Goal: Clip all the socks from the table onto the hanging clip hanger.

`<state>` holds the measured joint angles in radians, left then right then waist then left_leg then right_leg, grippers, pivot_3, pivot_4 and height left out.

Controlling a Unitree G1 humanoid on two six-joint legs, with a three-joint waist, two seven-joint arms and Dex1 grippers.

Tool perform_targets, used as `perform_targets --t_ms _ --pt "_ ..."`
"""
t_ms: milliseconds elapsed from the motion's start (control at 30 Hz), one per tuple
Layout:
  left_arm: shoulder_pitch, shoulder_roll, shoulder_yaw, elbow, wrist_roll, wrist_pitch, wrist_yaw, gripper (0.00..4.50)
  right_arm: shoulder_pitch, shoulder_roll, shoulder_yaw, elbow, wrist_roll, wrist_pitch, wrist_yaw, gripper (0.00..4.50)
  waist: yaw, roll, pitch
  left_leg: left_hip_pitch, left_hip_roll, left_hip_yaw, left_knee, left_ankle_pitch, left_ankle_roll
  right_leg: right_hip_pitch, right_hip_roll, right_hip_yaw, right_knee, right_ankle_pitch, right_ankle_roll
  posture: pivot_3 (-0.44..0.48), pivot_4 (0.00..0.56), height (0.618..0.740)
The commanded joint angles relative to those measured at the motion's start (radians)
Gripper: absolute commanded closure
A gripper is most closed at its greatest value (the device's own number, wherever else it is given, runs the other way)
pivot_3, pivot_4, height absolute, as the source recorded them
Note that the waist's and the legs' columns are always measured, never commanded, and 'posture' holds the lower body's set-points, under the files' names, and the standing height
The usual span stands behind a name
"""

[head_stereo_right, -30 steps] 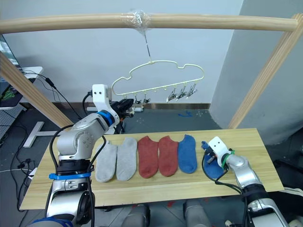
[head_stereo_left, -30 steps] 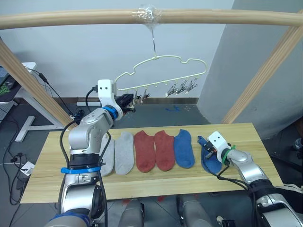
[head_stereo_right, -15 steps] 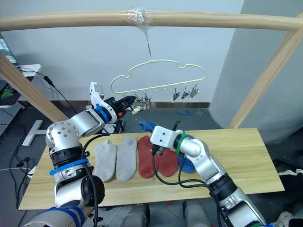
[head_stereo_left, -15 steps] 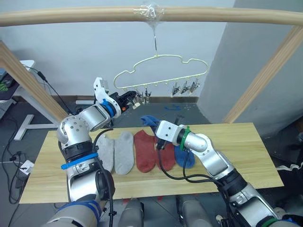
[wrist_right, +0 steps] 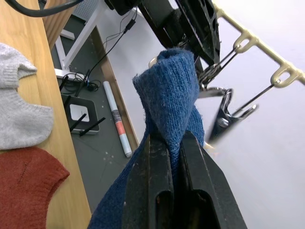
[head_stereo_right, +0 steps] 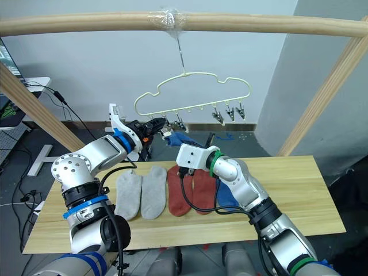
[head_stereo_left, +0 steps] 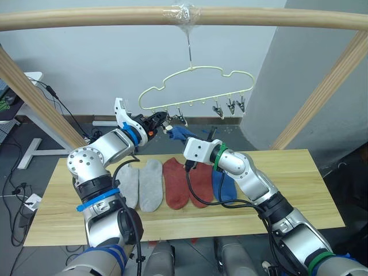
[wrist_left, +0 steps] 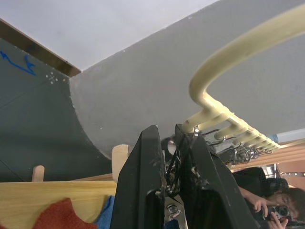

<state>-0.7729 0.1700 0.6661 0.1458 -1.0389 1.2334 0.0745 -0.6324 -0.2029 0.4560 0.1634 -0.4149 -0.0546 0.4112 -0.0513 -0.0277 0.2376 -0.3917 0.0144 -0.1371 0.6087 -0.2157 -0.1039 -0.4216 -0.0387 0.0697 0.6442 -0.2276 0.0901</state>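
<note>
Two light grey knit ankle socks, two rust red knit socks, two blue knit socks, one pale yellow clip hanger.

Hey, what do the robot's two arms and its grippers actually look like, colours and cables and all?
Both arms are silver-grey metal with black cables looped alongside. The left arm wears blue bands, the right arm a green one near its white wrist block. Left gripper and right gripper each have two black fingers.

Blue sock raised near hanger; five socks flat on table.
</note>
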Motion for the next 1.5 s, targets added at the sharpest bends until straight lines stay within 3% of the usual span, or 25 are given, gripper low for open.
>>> perform_targets --t_ms 33,900,1367,1500 --pt "0.007 0.014 -0.001 -0.011 -0.025 -0.013 0.013 4.37 -0.025 0.017 0.009 -0.019 -0.012 -0.026 -0.003 4.46 0.000 0.000 0.000 0.000 0.000 0.000 0.000 0.000 0.000 0.000 0.000 0.000 0.000 0.000 0.000 0.034 0.196 0.740" --pt "0.049 0.051 -0.089 -0.049 -0.057 -0.060 -0.030 4.37 -0.071 0.052 0.002 0.072 -0.034 -0.061 -0.016 4.46 0.000 0.000 0.000 0.000 0.000 0.000 0.000 0.000 0.000 0.000 0.000 0.000 0.000 0.000 0.000 0.042 0.194 0.740" --pt "0.096 0.095 -0.083 -0.104 -0.109 -0.041 -0.035 0.06 -0.078 0.064 0.009 0.099 -0.034 -0.077 -0.019 4.50 0.002 0.000 0.000 -0.001 0.000 0.000 0.000 0.000 0.000 0.000 0.000 0.000 0.000 0.000 -0.001 0.045 0.194 0.740" --pt "0.180 0.159 -0.136 -0.245 -0.082 -0.045 -0.065 0.02 -0.073 0.097 -0.003 0.132 0.004 -0.062 -0.007 4.50 0.000 0.000 0.000 -0.001 0.000 0.000 0.000 0.000 0.000 -0.001 0.000 0.000 0.000 0.003 -0.004 0.063 0.198 0.740"
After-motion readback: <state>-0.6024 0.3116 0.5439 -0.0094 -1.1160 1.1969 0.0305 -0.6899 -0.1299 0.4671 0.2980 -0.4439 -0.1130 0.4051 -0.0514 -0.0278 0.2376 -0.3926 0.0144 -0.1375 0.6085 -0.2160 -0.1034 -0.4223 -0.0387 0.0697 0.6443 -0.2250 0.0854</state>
